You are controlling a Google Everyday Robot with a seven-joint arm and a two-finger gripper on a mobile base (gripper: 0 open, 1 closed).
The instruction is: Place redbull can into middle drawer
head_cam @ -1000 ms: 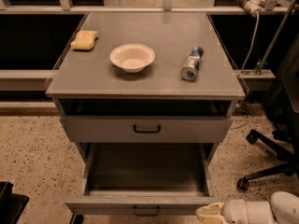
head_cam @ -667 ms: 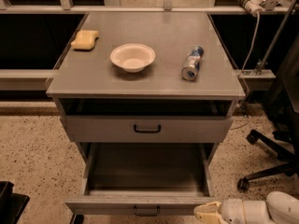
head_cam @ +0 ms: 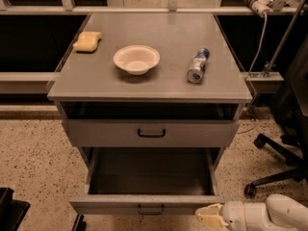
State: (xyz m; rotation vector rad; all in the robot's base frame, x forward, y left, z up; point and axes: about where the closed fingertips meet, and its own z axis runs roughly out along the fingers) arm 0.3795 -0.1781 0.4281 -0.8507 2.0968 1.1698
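The redbull can [head_cam: 198, 65], silver and blue, lies on its side on the right part of the grey cabinet top [head_cam: 96, 83], its shiny end facing me. The middle drawer [head_cam: 120, 205] is pulled out and open, with nothing visible inside, and its shallow front has a small dark handle. My gripper [head_cam: 208, 215] is at the bottom right, just in front of the drawer front's right end. It is far below the can and holds nothing.
A white bowl [head_cam: 136, 59] sits mid-top and a yellow sponge [head_cam: 87, 41] at the back left. The tall-fronted top drawer [head_cam: 151, 133] is nearly shut. An office chair base [head_cam: 276, 170] stands to the right. A dark object [head_cam: 10, 213] is at the bottom left.
My gripper and arm have shifted slightly left along the open drawer's front. The can, bowl and top drawer have not moved, but the open drawer has moved in slightly.
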